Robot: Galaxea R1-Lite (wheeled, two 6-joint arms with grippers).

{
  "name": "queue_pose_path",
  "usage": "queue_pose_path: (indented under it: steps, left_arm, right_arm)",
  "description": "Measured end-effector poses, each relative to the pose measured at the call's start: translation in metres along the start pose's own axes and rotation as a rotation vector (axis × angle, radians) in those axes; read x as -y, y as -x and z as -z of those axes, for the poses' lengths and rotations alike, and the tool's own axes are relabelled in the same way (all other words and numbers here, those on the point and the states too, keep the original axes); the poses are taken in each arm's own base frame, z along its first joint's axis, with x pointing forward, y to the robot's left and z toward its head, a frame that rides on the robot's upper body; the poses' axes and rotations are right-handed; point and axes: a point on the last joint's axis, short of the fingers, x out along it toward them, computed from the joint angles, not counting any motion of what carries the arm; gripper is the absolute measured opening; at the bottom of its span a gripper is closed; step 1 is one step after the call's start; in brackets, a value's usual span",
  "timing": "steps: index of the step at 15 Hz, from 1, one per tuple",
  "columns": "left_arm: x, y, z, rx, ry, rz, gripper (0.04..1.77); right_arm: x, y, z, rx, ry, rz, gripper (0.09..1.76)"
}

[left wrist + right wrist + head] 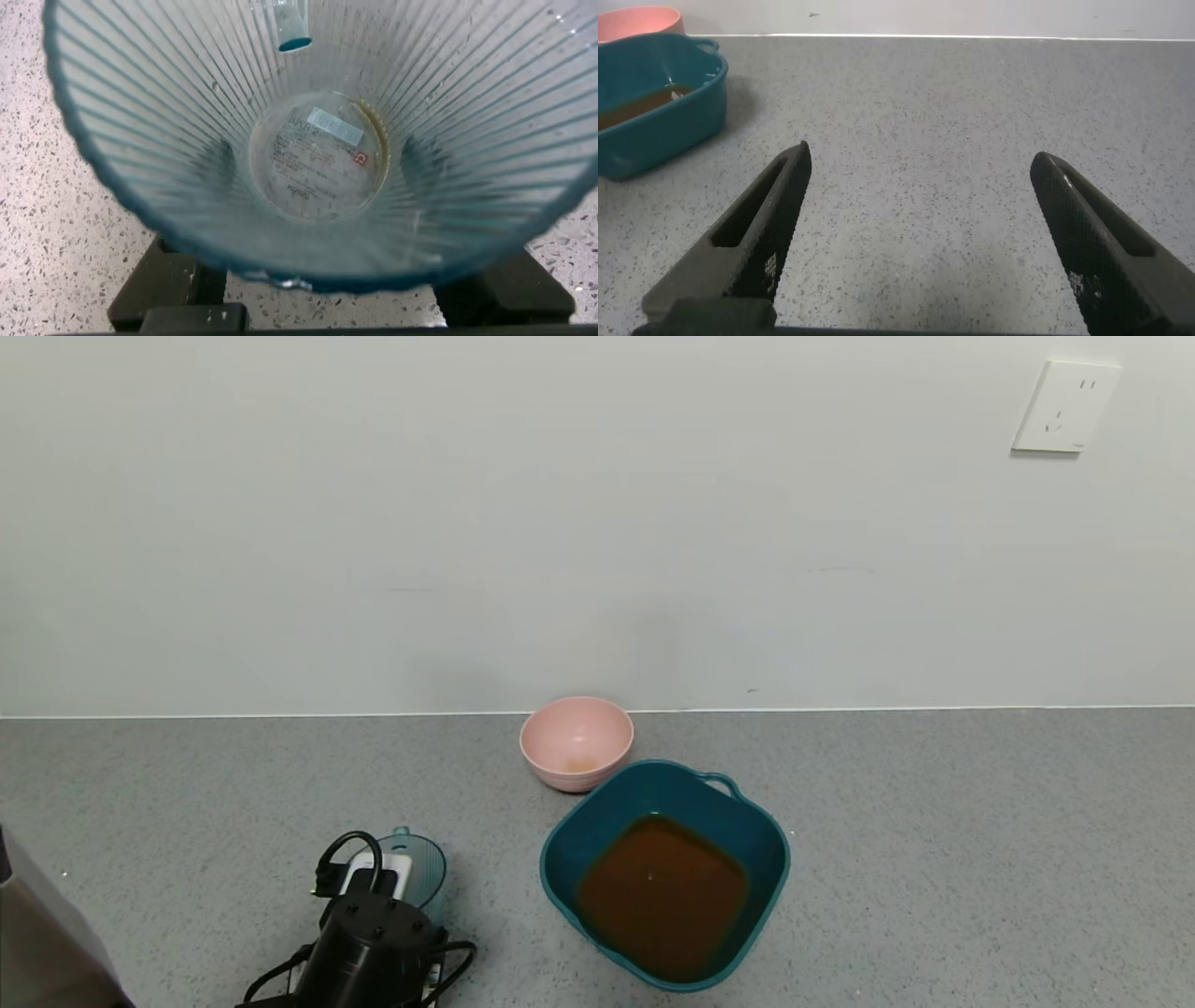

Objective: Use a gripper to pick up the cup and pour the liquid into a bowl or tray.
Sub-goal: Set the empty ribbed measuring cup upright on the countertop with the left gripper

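The ribbed blue-grey cup (pixel 417 866) stands on the grey counter at the lower left, with nothing in it but a thin orange trace at the bottom. My left gripper (pixel 392 896) reaches down over it. In the left wrist view the cup (pixel 318 112) fills the frame, and my left gripper (pixel 318 163) has a dark finger against each side of it. The teal basin (pixel 560 845) to the cup's right holds the orange-brown liquid (pixel 663 891). My right gripper (pixel 920 159) is open and empty over bare counter, with the basin (pixel 654 131) off to one side.
A small pink bowl (pixel 576 742) with a little orange residue stands behind the basin, near the wall. A white wall socket (pixel 1064 406) is at the upper right. Grey counter stretches to the right of the basin.
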Motion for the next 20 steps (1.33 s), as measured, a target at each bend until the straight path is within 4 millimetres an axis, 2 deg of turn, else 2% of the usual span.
queue_pose_path:
  steps: [11,20]
  left_arm:
    - [-0.0056,0.0055,-0.0066,0.027,0.029,0.004,1.18]
    - [-0.0057,0.0053,-0.0038,0.015,0.020,0.007,1.18]
  right_arm:
    - [0.0000,0.0000,0.0000,0.000,0.000,0.000,1.71]
    - [0.0000,0.0000,0.0000,0.000,0.000,0.000,1.71]
